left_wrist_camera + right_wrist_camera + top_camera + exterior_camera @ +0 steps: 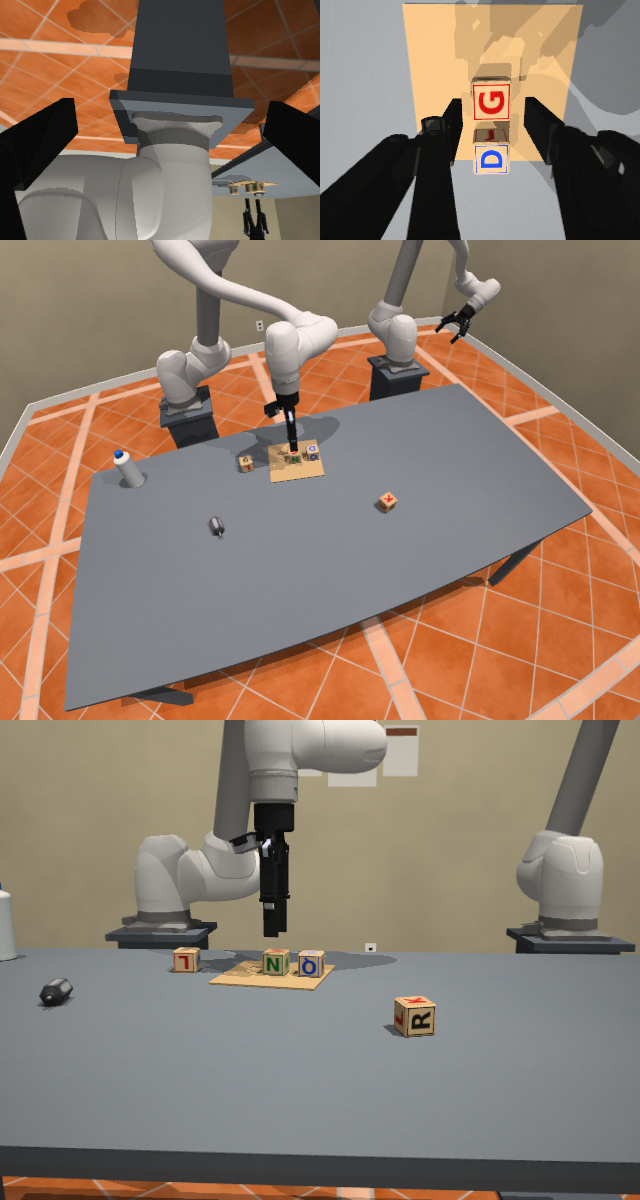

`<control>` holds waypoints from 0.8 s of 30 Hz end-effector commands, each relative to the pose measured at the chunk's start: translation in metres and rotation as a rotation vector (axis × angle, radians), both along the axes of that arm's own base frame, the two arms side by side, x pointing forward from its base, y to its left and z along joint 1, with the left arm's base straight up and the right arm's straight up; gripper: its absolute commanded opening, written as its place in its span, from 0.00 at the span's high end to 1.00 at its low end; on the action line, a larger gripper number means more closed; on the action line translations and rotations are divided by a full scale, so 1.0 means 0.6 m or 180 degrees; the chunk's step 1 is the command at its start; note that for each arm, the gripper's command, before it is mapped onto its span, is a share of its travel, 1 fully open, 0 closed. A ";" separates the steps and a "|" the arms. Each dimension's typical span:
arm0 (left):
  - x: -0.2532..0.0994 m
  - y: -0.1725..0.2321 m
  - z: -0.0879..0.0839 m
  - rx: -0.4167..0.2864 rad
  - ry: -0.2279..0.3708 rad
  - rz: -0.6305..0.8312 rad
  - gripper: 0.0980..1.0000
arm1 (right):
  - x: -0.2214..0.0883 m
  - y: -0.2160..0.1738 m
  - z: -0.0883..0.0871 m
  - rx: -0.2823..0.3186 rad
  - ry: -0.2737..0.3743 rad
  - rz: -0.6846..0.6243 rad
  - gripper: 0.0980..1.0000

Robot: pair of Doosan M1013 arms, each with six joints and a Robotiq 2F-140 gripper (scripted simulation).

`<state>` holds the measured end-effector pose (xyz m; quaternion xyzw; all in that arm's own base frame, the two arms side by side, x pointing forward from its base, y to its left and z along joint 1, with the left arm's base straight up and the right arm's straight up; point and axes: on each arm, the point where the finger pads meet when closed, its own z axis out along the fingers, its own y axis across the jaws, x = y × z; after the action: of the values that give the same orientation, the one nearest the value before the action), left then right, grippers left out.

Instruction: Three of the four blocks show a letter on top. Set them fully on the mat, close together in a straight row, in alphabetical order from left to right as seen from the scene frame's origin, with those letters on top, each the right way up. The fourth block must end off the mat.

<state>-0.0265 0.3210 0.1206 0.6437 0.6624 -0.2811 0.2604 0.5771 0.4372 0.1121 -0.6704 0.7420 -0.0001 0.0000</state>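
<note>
Fingers of the right gripper (293,446) (275,932) (252,202) (493,107) stand partly apart, with nothing in their grip; in the top view they point down over the mat (279,476) (258,982) (270,183) (430,50), right above the G block (294,457) (275,962) (491,101). Just right of that, also on the mat, sits the D block (312,452) (311,964) (491,159). A third block (246,463) (186,960) is on the worktop (310,560) (310,1081) (295,165) (360,100), off the mat's left side, and the K block (387,502) (414,1017) sits lower right of the mat. Away at the upper right, the left gripper (446,335) (171,117) has its fingers spread wide, holding nothing. A white bottle (130,470) (6,926) stands at the left, and a dark, stubby object (216,525) (55,991) lies lower left of the mat.

From the exterior side, you can see air between the right fingertips and the G block, whose near face reads N. Red K is on top of the block at lower right, with a sideways R facing out.

The left wrist view has its wide fingers framing a dark pedestal (180,45); the blocks at lower right are too small to read.

Down the right wrist view, fingers flank the red G with room on both sides. Blue D is just below it; both letters lie sideways in the frame.
</note>
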 end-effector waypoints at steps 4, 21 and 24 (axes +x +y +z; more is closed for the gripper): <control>0.000 0.001 0.001 0.0003 0.0001 -0.0001 0.00 | 0.000 0.001 0.025 0.0003 -0.0002 0.0000 0.62; 0.000 0.001 0.001 0.0003 0.0001 -0.0001 0.00 | 0.000 0.001 0.026 0.0003 -0.0002 0.0000 0.00; 0.000 0.001 0.001 0.0003 0.0001 -0.0001 0.00 | 0.000 0.001 0.026 0.0003 -0.0002 0.0000 0.00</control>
<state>-0.0265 0.3210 0.1206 0.6437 0.6624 -0.2811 0.2604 0.5771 0.4372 0.1268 -0.6704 0.7420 -0.0001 -0.0001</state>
